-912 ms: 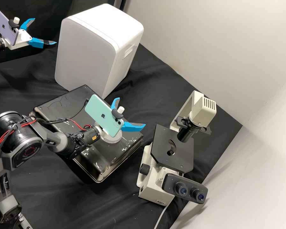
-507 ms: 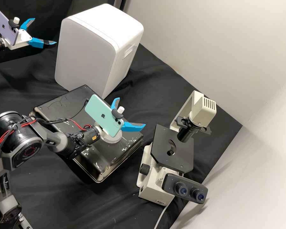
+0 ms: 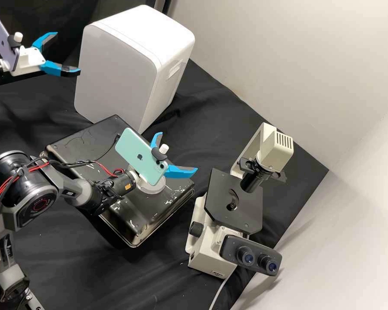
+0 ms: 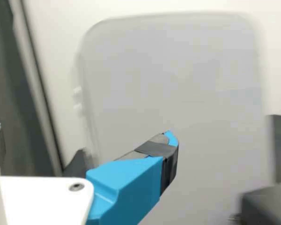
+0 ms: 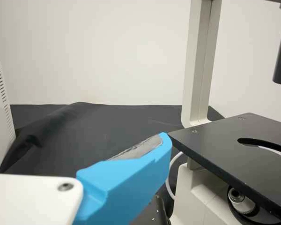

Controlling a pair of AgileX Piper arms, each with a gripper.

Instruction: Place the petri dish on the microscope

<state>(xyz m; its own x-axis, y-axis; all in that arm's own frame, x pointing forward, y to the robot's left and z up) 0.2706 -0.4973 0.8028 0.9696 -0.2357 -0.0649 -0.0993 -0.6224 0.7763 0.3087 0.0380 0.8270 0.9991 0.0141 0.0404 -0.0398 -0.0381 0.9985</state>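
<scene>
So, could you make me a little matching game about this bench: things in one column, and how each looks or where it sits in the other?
Things:
1. box
2. tray
3. microscope
4. stage

Descriptions:
a. black, flat, with a hole in it
b. white, tall, at the back of the bench
c. dark, shiny, under the right arm
d. cream, with two eyepieces at its front

Pairs: 1-b, 2-c, 3-d, 4-a
</scene>
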